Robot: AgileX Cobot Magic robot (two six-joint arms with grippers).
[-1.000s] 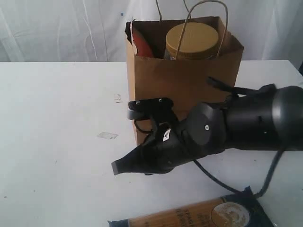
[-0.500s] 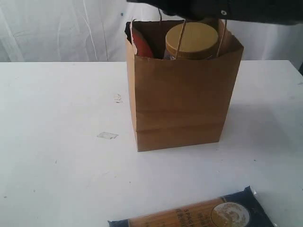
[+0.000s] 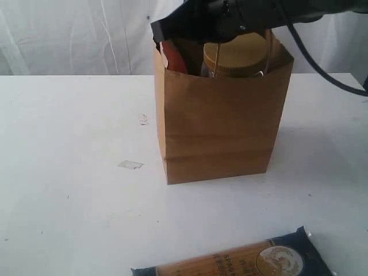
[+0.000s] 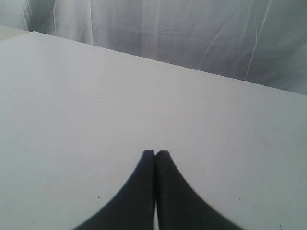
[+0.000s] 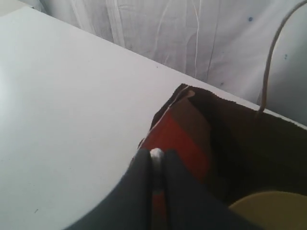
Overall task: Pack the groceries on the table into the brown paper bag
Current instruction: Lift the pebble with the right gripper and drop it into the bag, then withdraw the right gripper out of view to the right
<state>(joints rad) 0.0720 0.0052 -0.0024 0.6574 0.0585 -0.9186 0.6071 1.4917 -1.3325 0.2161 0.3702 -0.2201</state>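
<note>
From the exterior view the brown paper bag [image 3: 218,126] stands toward the table's [image 3: 69,172] far edge, holding the clear jar with tan lid [image 3: 238,54] and the orange-brown pouch [image 3: 172,57], with the right gripper [image 3: 156,27] above its rim and the long dark-blue-and-tan packet [image 3: 241,261] at the near edge; the left wrist view shows the left gripper [image 4: 155,152] pressed together above the table, and the right wrist view shows the right gripper's jaws all but together over the pouch.

One paper bag [image 3: 218,121], one jar [image 3: 241,54], one packet [image 3: 253,261], perhaps one pouch [image 3: 172,57].

Your brown paper bag [image 3: 218,115] stands upright on the white table [image 3: 69,172], holding a tan-lidded jar [image 3: 238,54] and an orange-brown pouch [image 3: 174,57]. A dark-blue-and-tan packet [image 3: 247,261] lies flat in front of the bag, apart from it.
</note>
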